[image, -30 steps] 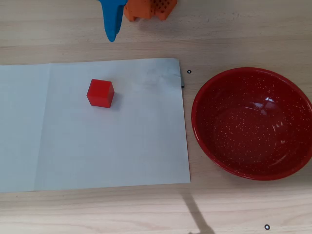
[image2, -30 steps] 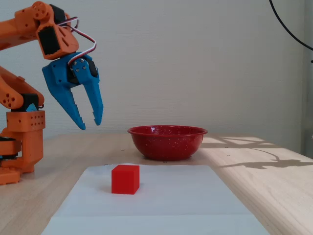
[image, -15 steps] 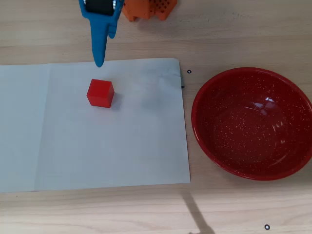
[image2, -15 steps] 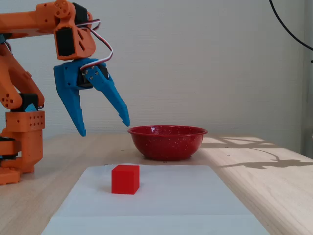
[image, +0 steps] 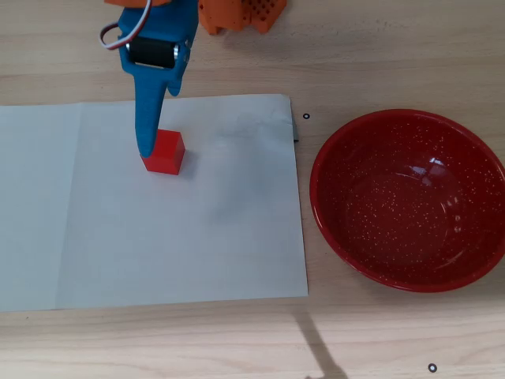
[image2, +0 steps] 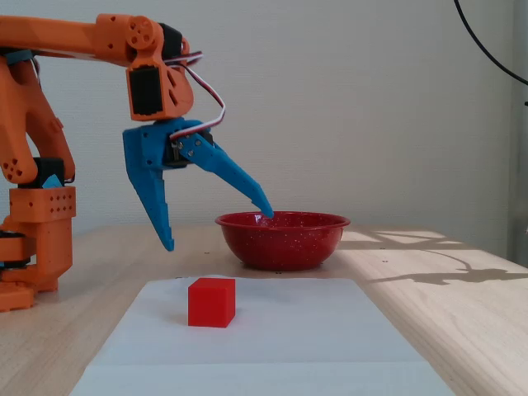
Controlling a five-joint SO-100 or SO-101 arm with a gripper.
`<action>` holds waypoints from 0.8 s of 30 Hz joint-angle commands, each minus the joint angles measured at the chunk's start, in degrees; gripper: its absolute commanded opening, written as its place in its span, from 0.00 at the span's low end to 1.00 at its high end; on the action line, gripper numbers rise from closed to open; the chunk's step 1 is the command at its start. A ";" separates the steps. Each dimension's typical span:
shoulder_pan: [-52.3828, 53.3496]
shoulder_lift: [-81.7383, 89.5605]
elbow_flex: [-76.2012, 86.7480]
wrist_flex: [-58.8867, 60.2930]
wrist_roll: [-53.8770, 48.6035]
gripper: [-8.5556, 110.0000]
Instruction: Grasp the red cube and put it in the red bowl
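The red cube (image: 166,151) (image2: 211,302) rests on a white paper sheet (image: 158,237) (image2: 272,330). My blue gripper (image: 156,126) (image2: 217,230) hangs open and empty above the cube, not touching it. In the fixed view its jaws are spread wide, with one fingertip (image2: 169,244) to the cube's left and the other (image2: 266,214) higher on the right. In the overhead view one finger (image: 147,134) overlaps the cube's left edge. The red bowl (image: 408,197) (image2: 283,239), speckled white and empty, stands on the wooden table off the sheet, right of it in the overhead view.
The orange arm and its base (image2: 37,239) (image: 241,14) stand at the left of the fixed view and the top of the overhead view. A dark strip shows at the sheet's right edge (image: 296,130). Small black marks dot the table (image: 306,117).
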 commanded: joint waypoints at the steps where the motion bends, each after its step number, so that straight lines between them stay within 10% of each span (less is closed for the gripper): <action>1: -2.55 0.70 -6.50 -2.20 0.18 0.54; 24: -3.16 -12.04 -5.80 -12.92 1.49 0.52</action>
